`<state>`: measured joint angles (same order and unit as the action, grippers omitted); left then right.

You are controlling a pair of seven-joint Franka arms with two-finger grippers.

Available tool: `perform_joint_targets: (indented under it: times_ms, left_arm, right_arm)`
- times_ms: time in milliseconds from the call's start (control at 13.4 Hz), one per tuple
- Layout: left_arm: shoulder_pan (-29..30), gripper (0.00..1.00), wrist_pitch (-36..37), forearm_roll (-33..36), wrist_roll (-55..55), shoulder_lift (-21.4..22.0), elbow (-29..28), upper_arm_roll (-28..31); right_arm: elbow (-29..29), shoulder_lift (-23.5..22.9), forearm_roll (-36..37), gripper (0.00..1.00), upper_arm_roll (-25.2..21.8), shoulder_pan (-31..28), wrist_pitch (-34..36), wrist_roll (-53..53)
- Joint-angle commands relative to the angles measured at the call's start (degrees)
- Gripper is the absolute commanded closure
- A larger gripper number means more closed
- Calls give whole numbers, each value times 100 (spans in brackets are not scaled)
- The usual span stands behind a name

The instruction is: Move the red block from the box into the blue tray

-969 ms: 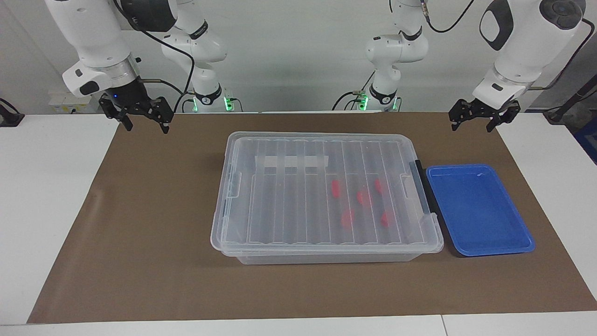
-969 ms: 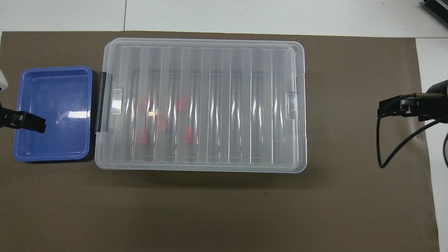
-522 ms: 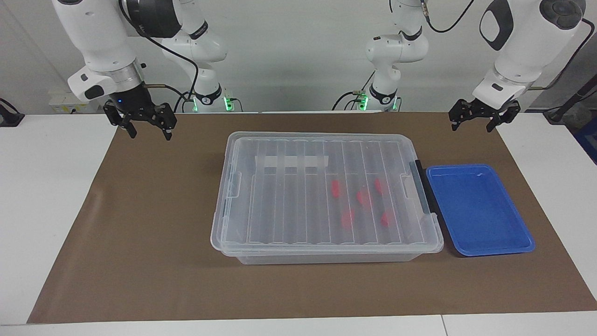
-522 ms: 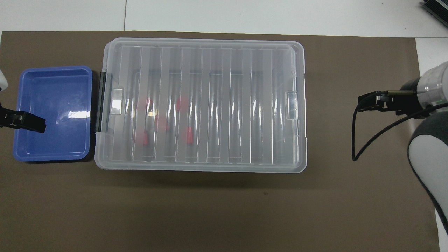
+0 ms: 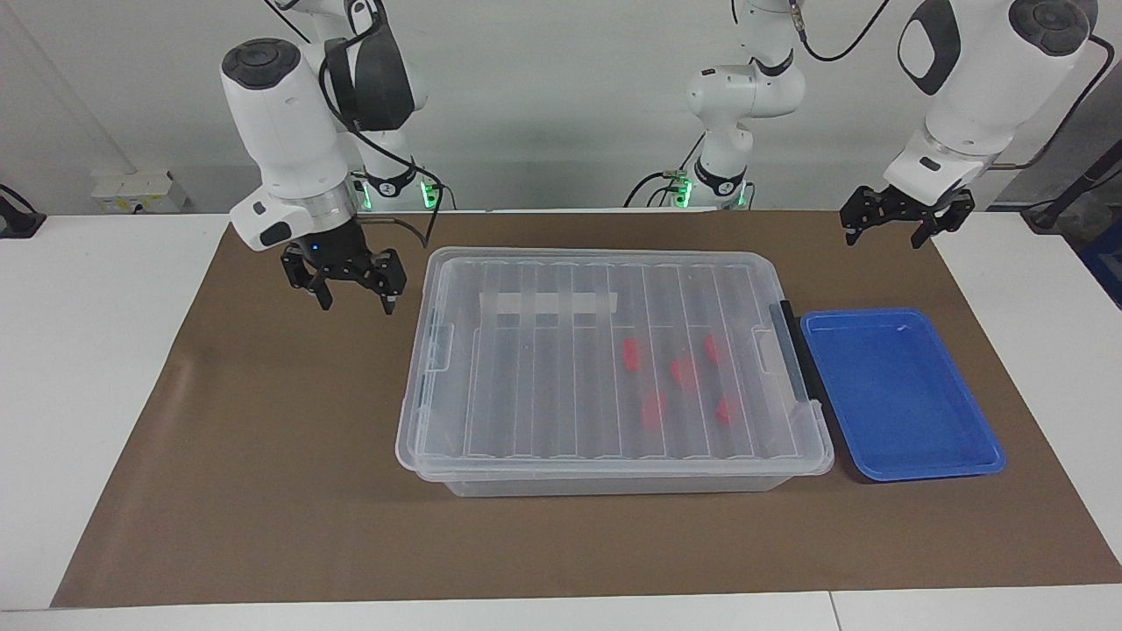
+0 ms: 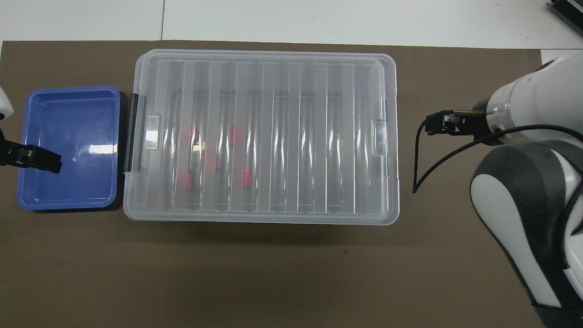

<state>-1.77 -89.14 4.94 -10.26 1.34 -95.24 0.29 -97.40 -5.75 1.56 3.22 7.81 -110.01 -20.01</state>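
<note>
The box (image 5: 526,377) is a clear bin with its ribbed lid shut, in the middle of the brown mat; it also shows in the overhead view (image 6: 291,136). Several red blocks lie inside under the lid, one of them (image 5: 682,370) near the end with the black clip handle (image 5: 799,350); they show from above (image 6: 246,175). The blue tray (image 5: 894,394) lies empty beside that end (image 6: 68,136). My right gripper (image 5: 355,302) hangs open and empty over the mat, beside the box's end toward the right arm. My left gripper (image 5: 894,230) waits open and empty in the air at the left arm's end.
A white strip (image 5: 548,303) shows through the lid. The brown mat (image 5: 263,438) covers the white table (image 5: 79,350). A black cable (image 6: 416,159) loops from the right wrist over the mat beside the box.
My right arm has swung from the mat's corner toward the box and come lower, its gripper still open. The left arm has hardly moved. The box, blocks and tray are unmoved.
</note>
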Motion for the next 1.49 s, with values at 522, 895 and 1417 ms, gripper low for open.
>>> perform_joint_targets:
  times_ms: [522,895,1417]
  left_arm:
    - [-174,0,-323,78,1086,244,-416,-47]
    - [-263,0,-437,16,1430,244,-425,-47]
    - [-263,0,-437,-2,1431,253,-442,-47]
  right_arm:
    - [-103,-691,406,6,12,528,-714,-768]
    - [-147,-682,520,6,3,432,-618,-549]
    - [-121,-673,503,6,3,55,-424,637]
